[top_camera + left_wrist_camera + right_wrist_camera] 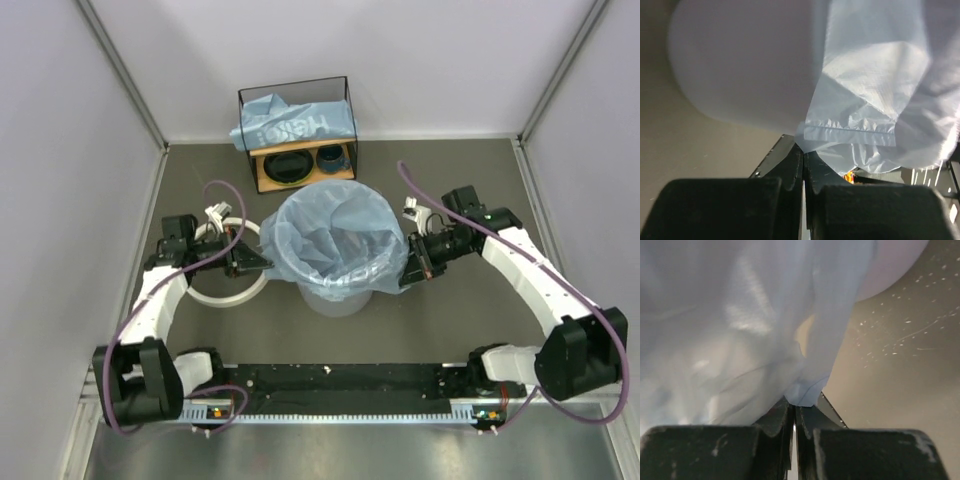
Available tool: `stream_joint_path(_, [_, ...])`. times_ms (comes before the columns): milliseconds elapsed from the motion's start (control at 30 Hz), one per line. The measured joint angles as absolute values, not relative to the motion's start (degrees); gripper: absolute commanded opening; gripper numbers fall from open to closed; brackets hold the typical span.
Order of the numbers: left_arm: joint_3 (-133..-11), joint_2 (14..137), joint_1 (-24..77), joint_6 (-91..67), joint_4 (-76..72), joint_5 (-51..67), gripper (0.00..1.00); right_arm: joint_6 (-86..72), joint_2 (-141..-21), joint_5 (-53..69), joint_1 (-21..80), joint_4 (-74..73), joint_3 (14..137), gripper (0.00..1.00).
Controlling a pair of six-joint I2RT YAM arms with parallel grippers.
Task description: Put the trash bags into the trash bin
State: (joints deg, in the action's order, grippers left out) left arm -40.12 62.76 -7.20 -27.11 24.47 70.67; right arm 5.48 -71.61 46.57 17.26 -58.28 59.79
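Left fingers [801, 156]: pressed shut, the tips pinching the hemmed edge of a light-blue trash bag [875, 100], just beside the whitish wall of the trash bin [740, 65].
Right fingers [794, 407]: closed to a hairline gap, with a fold of the same film clamped between the tips.
Left arm [160, 295]: reaches in from the left side with the elbow bent, its wrist at the bag's left edge.
Right arm [525, 265]: mirrors it from the right, its wrist at the bag's right edge.
Bin and bag: the bin stands upright in the middle of the dark surface [440, 320], between the two sets of fingers. The bag is spread across its mouth, with film sagging inside and the edges hanging down the outside.
White ring rim [225, 299]: off the bin, lying flat on the surface to its left, partly under the left wrist.
Shelf [295, 95]: stands against the back wall. A second trash bag [295, 125] with white lettering is draped over its top, above a dark bowl [287, 167] and a cup [330, 157] on the wooden board.
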Motion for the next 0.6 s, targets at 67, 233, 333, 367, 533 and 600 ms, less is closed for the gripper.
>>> stream_joint_path(67, [-40.1,65.7,-7.3,-25.5,25.6,67.5,0.0,4.7,-73.1,45.5,17.2,-56.9,59.2,0.0])
stream_joint_path(233, [-40.1,71.0,-7.4,-22.7,27.2,60.3,0.0,2.2,-78.8,44.7,14.9,-54.1,58.2,0.0])
stream_joint_path(333, [-40.2,73.5,-7.4,-21.3,27.8,56.2,0.0,0.7,-83.2,44.6,12.6,-52.8,57.6,0.0])
stream_joint_path(367, [-40.2,74.1,-7.4,-21.0,28.1,55.1,0.0,0.2,-84.6,44.5,12.0,-52.4,57.5,0.0])
stream_joint_path(533, [-41.8,77.0,-7.4,-19.0,31.3,50.3,0.0,-0.6,-89.7,42.8,10.7,-51.2,57.4,0.0])
stream_joint_path(600, [-43.3,77.0,-7.4,-17.7,33.4,49.1,0.01,-0.3,-89.6,42.4,10.5,-51.2,57.4,0.11])
